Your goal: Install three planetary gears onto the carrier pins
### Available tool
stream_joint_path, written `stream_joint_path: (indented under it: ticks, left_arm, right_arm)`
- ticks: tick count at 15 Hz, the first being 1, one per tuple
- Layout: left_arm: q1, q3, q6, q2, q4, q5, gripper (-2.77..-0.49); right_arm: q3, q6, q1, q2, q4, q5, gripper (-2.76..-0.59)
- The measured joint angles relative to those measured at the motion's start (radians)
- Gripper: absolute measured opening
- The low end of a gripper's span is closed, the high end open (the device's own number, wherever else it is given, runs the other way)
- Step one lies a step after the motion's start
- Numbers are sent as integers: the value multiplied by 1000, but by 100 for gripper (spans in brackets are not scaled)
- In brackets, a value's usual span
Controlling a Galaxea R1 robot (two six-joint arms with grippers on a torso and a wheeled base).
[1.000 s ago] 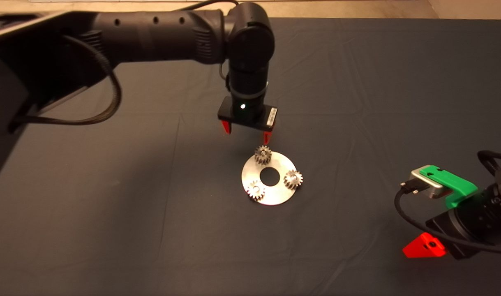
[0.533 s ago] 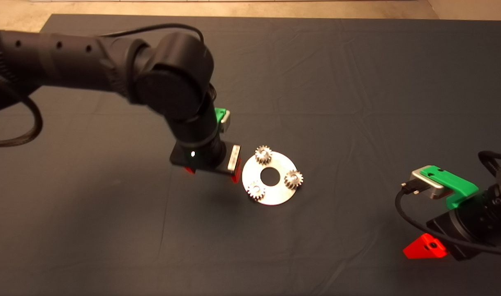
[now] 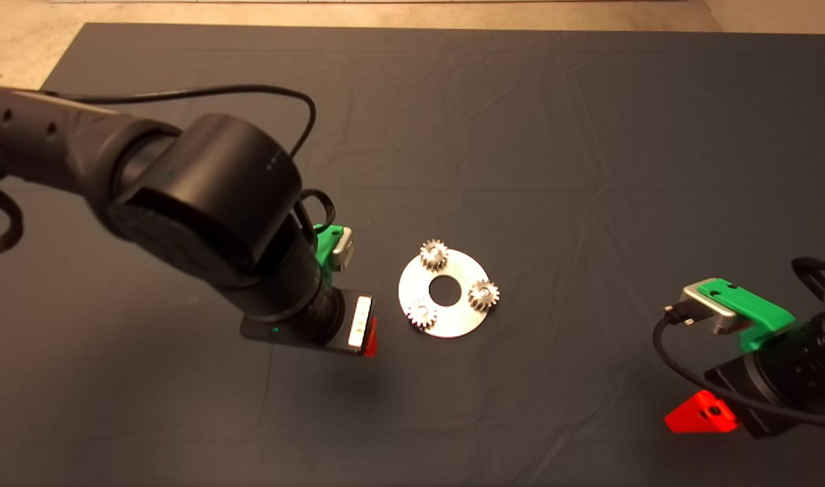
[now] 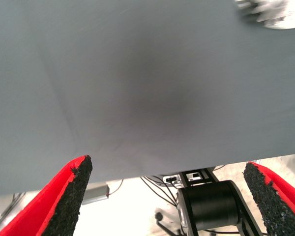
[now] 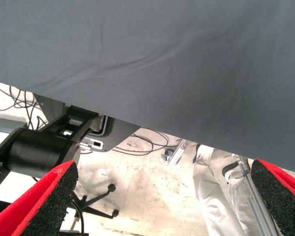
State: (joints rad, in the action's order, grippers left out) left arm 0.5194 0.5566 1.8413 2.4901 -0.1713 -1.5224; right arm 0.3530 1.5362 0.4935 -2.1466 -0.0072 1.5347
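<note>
Three planetary gears (image 3: 434,255) sit on carrier pins at frame centre; left gripper (image 4: 169,196), released and empty, hovers lower left; apparently only parking remains.

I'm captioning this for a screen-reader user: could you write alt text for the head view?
A shiny disc on a dark mat carries three small gears around its central hole. The left claw hangs just left of the disc; the right claw waits at the lower right edge.
</note>
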Motion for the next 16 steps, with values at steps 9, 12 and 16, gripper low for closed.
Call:
stream_joint_path:
  ticks: [9,12,16]
  left_arm:
    - [0,-129,89,-67,4,-4,-107]
    - [0,-133,92,-69,4,-4,-107]
    - [0,-134,96,-69,4,-4,-107]
  right_arm:
    - [-10,63,0,-81,0,-3,-74]
    - [-10,66,0,-81,0,-3,-74]
    - [-10,66,0,-82,0,-4,-74]
